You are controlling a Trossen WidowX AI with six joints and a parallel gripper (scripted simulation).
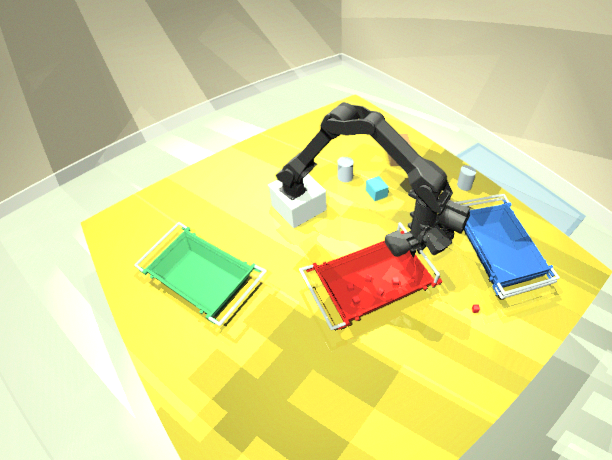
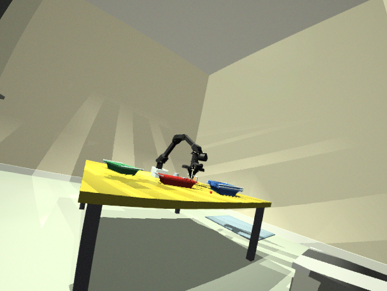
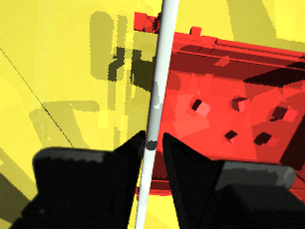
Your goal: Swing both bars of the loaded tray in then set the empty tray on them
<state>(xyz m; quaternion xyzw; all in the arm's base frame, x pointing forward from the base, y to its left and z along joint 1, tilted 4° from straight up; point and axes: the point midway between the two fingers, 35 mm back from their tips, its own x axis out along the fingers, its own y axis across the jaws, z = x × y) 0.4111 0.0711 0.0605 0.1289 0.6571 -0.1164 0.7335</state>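
The red tray point(image 1: 350, 256) point(image 2: 177, 181) point(image 3: 234, 46) stands on the table with several small red blocks point(image 1: 396, 281) point(image 3: 200, 107) in it. Its left bar point(image 1: 317, 300) is swung out over the end. Its right bar point(image 1: 430, 263) point(image 3: 160, 82) is raised, standing about upright above its end. My gripper point(image 1: 414, 255) point(image 2: 191, 177) point(image 3: 153, 135) is open by a narrow gap at this bar, which runs between the fingertips in the wrist view; no grip on it shows. The green tray point(image 1: 200, 275) point(image 2: 121, 168) is empty, bars swung out. The blue tray point(image 1: 505, 245) point(image 2: 225, 188) is empty, with doubled bars at its ends.
A loose red block point(image 1: 475, 308) point(image 2: 210, 191) lies between the red and blue trays, toward the front. Two grey cylinders point(image 1: 345, 169) point(image 1: 466, 178), a cyan block point(image 1: 377, 188) and a partly hidden brown block stand behind. The white arm base point(image 1: 300, 206) is at the back.
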